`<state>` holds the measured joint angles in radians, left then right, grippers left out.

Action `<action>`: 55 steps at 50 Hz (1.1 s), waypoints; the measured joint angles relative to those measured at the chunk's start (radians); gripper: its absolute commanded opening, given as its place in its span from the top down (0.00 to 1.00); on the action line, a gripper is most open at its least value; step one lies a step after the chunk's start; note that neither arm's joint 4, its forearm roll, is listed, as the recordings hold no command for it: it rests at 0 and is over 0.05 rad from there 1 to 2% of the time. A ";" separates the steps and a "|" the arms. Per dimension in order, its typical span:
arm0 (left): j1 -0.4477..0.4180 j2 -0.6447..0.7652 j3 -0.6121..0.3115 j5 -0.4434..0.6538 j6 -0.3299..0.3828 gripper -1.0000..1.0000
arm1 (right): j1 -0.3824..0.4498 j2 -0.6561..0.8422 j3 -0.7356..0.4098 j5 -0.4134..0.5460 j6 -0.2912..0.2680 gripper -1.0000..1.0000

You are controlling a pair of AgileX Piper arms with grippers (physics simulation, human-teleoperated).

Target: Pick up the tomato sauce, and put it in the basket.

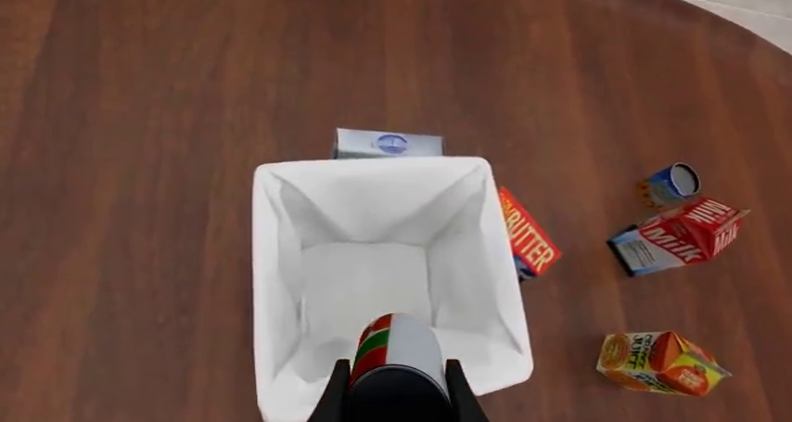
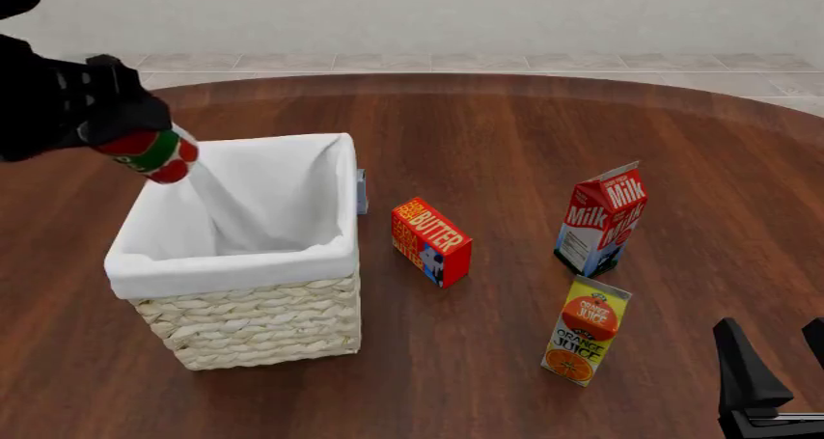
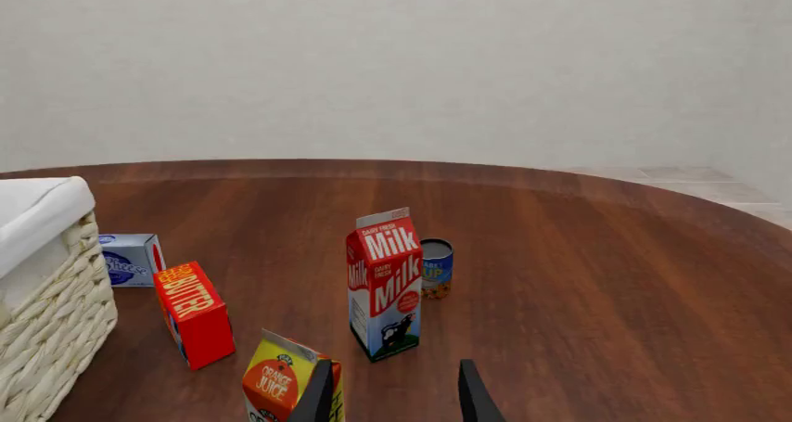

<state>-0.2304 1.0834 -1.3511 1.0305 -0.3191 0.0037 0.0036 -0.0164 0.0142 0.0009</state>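
The tomato sauce (image 2: 156, 153) is a small can with a red, white and green label, tilted in the air over the left rim of the basket (image 2: 245, 265). My left gripper (image 2: 129, 130) is shut on it. In the left wrist view the tomato sauce (image 1: 393, 348) sits between the fingers, above the basket's white-lined inside (image 1: 371, 255). My right gripper (image 2: 773, 362) stands open low at the table's near right, holding nothing; its fingers (image 3: 317, 394) show in the right wrist view.
A red butter box (image 2: 431, 240) lies right of the basket. A milk carton (image 2: 601, 218) and an orange juice carton (image 2: 588, 330) stand further right. A blue-white box (image 1: 388, 144) sits behind the basket, and a small blue can (image 3: 435, 266) behind the milk.
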 measured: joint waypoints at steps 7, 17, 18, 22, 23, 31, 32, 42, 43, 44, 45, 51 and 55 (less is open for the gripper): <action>0.008 0.032 -0.001 -0.019 0.015 1.00 | 0.000 0.000 0.000 0.000 0.000 0.00; 0.019 0.069 0.019 -0.056 0.040 1.00 | 0.000 0.000 0.000 0.000 0.000 0.00; 0.020 0.073 0.021 -0.059 0.042 1.00 | 0.000 0.000 0.000 0.000 0.000 0.00; 0.022 0.083 0.027 -0.069 0.051 1.00 | 0.000 0.000 0.000 0.000 0.000 0.00; 0.022 0.086 0.029 -0.072 0.054 1.00 | 0.000 0.000 0.000 0.000 0.000 0.00; 0.032 0.109 0.058 -0.107 0.076 1.00 | 0.000 0.000 0.000 0.000 0.000 0.00; 0.033 0.113 0.061 -0.111 0.079 1.00 | 0.000 0.000 0.000 0.000 0.000 0.00; 0.035 0.144 0.075 -0.140 0.103 1.00 | 0.000 0.000 0.000 0.000 0.000 0.00; 0.036 0.147 0.076 -0.143 0.105 1.00 | 0.000 0.000 0.000 0.000 0.000 0.00; 0.036 0.150 0.077 -0.145 0.107 1.00 | 0.000 0.000 0.000 0.000 0.000 0.00; 0.036 0.153 0.078 -0.148 0.108 1.00 | 0.000 0.000 0.000 0.000 0.000 0.00; 0.035 0.171 0.086 -0.165 0.115 1.00 | 0.000 0.000 0.000 0.000 0.000 0.00; 0.033 0.184 0.091 -0.177 0.120 1.00 | 0.000 0.000 0.000 0.000 0.000 0.00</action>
<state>-0.1976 1.2671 -1.2599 0.8538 -0.1993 0.0036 0.0036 -0.0164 0.0142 0.0009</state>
